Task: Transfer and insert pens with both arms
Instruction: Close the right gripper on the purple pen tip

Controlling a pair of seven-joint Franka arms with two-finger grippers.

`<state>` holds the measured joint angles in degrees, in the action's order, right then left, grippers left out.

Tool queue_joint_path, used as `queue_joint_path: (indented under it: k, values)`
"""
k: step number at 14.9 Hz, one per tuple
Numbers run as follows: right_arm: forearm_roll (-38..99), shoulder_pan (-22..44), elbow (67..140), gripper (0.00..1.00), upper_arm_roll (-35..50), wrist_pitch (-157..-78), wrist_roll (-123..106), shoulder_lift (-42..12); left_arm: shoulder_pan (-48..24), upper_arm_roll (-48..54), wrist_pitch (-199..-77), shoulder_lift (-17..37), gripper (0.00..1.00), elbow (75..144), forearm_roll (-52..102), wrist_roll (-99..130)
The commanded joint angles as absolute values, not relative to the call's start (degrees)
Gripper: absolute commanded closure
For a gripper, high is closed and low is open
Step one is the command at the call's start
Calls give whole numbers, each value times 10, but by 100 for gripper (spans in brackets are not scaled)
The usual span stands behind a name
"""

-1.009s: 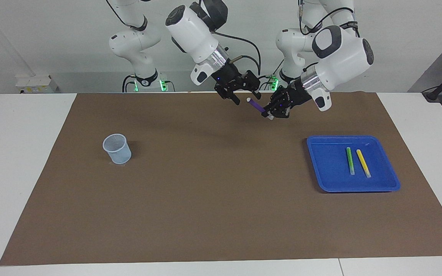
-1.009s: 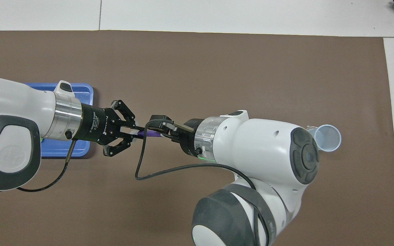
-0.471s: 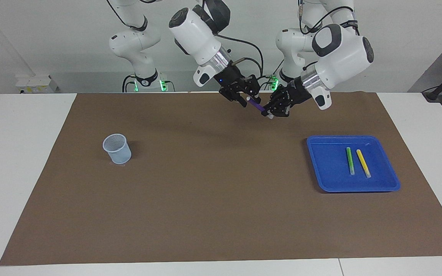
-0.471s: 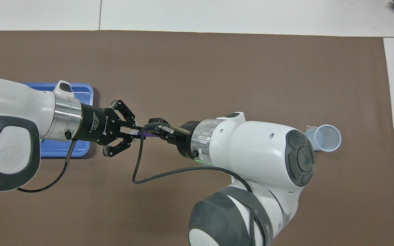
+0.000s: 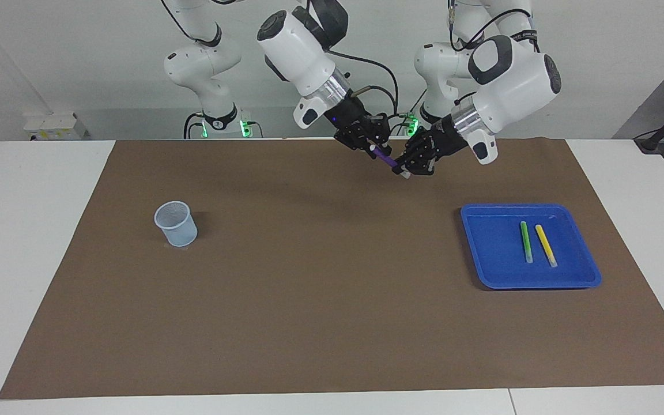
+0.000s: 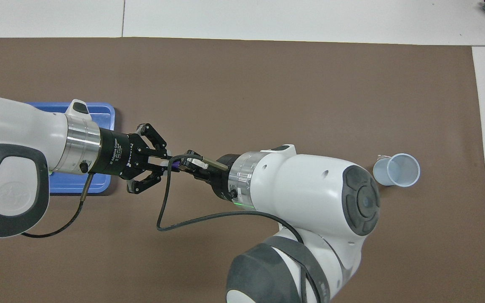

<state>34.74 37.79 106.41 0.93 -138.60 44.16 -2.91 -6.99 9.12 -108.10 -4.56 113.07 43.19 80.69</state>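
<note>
Passing purple pen (image 5: pixel 387 159) midair: left end effector (image 5: pixel 406 171) pinches it, right end effector's (image 5: pixel 374 149) grip unclear; green pen (image 5: pixel 525 241), yellow pen (image 5: pixel 545 245) wait in tray (image 5: pixel 493 271); cup (image 5: pixel 176 223) empty.

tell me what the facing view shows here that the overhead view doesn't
Only the facing view shows the slim green pen and slim yellow pen lying in the blue plastic tray, which the left arm mostly covers from overhead. Both views look down into the pale blue cup. Both show the left gripper shut on the slim purple pen, with the right gripper at its free end.
</note>
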Motion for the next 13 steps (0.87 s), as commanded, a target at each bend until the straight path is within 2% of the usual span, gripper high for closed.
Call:
queue_joint_path:
  k: [1, 4, 5, 7, 8, 11, 13]
  values:
    - [359, 374, 1063, 57, 11, -1399, 438, -33, -76, 84, -1083, -69, 100, 1150, 443, 814]
    - [359, 374, 1063, 59, 11, -1399, 432, -33, -76, 85, -1083, -69, 100, 1150, 443, 814]
    - [359, 374, 1063, 64, 11, -1399, 432, -33, -76, 84, -1083, -69, 100, 1150, 442, 815]
    - [359, 374, 1064, 68, 11, -1399, 434, -33, -76, 85, -1083, -69, 100, 1150, 442, 815]
    - [359, 374, 1064, 73, 11, -1399, 435, -33, -76, 85, -1082, -69, 100, 1150, 443, 814]
    - [359, 374, 1064, 100, 11, -1399, 441, -33, -76, 84, -1082, -69, 100, 1150, 443, 814]
    - [360, 374, 1064, 100, 11, -1397, 441, -33, -76, 85, -1082, -70, 100, 1151, 442, 813]
